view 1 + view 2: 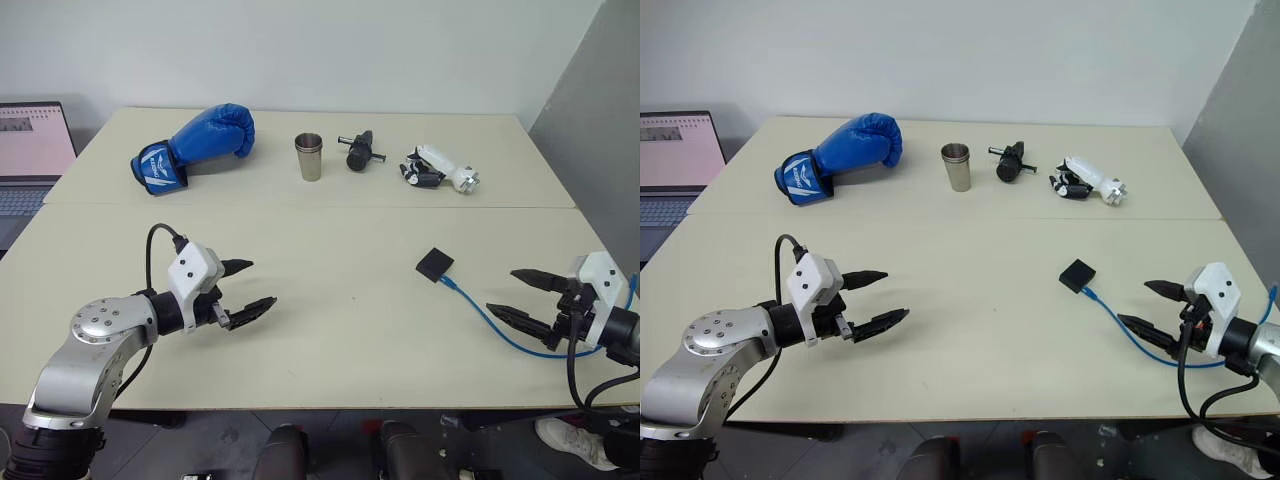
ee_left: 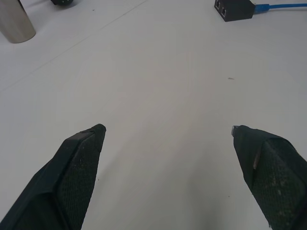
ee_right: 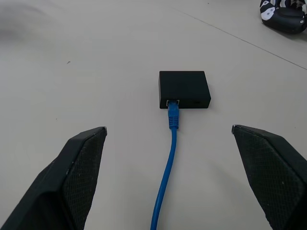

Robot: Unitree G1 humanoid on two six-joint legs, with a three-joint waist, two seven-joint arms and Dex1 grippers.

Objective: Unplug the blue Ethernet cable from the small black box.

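Blue cable [image 3: 171, 143] remains plugged into black box [image 3: 184, 88] on the surface's right side, unplugging not begun; right hand [image 1: 522, 296] near, spread and empty; left hand [image 1: 248, 288] well apart, likewise.

bare table [image 1: 330, 300] between right hand [image 1: 522, 295] and small black box [image 1: 434, 264], blue Ethernet cable [image 1: 490, 318] trailing between

Pale table [image 1: 330, 250], seam line running across far half. Far row: blue boxing glove [image 1: 195, 146] lying on side; upright metal cup [image 1: 309, 157] beside it; black cylindrical tool [image 1: 358, 151] with metal pin; white-and-black gripper part [image 1: 438, 169]. Open laptop [image 1: 32, 155] off table's left edge.
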